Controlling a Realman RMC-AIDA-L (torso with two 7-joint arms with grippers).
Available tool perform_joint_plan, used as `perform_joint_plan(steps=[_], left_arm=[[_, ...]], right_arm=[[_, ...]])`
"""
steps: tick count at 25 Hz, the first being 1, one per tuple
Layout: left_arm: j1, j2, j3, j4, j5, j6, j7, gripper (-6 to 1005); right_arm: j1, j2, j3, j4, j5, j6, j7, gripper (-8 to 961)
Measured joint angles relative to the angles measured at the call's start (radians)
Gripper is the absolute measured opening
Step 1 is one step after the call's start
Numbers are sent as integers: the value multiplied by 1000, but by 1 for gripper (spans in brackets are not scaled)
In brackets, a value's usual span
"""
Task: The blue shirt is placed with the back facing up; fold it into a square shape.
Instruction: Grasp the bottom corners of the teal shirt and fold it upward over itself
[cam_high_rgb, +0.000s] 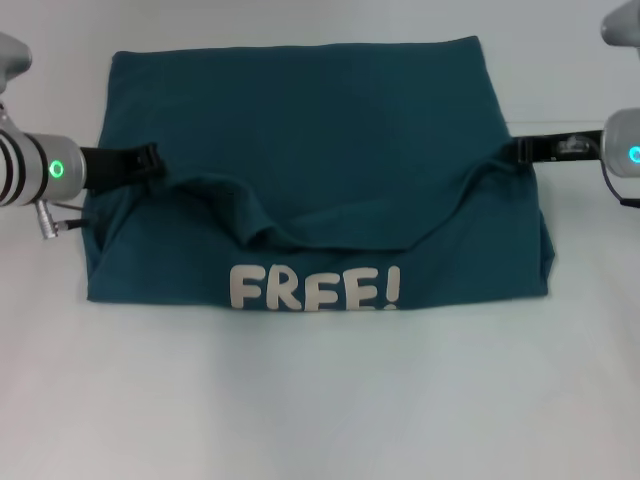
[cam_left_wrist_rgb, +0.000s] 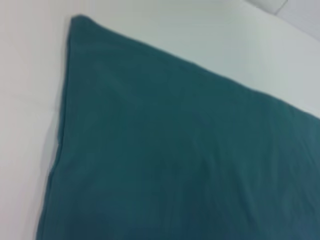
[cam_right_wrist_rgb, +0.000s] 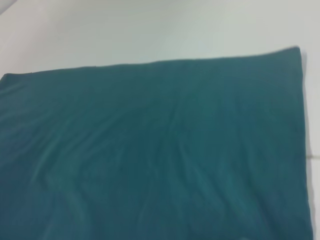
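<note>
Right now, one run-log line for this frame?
step: mid-fold | blue shirt: near edge lifted, "FREE!" showing | left gripper: shut on blue shirt, left side | right gripper: shut on blue shirt, right side | surface: white table

blue shirt (cam_high_rgb: 300, 130): dark teal-blue, plain | lettering "FREE!" (cam_high_rgb: 315, 288): white block | table (cam_high_rgb: 320, 400): white
</note>
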Motion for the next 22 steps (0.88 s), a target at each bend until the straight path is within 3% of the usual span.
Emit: perform_joint_plan(steps=[10,22], left_arm=[[-30,1,-2,-8,1,-98,-1,34],[-52,1,0,-42,4,-158,7,45]], right_arm=[[62,23,-26,20,-147,138,59,21],[83,26,-29,29,-157,203,62,20]])
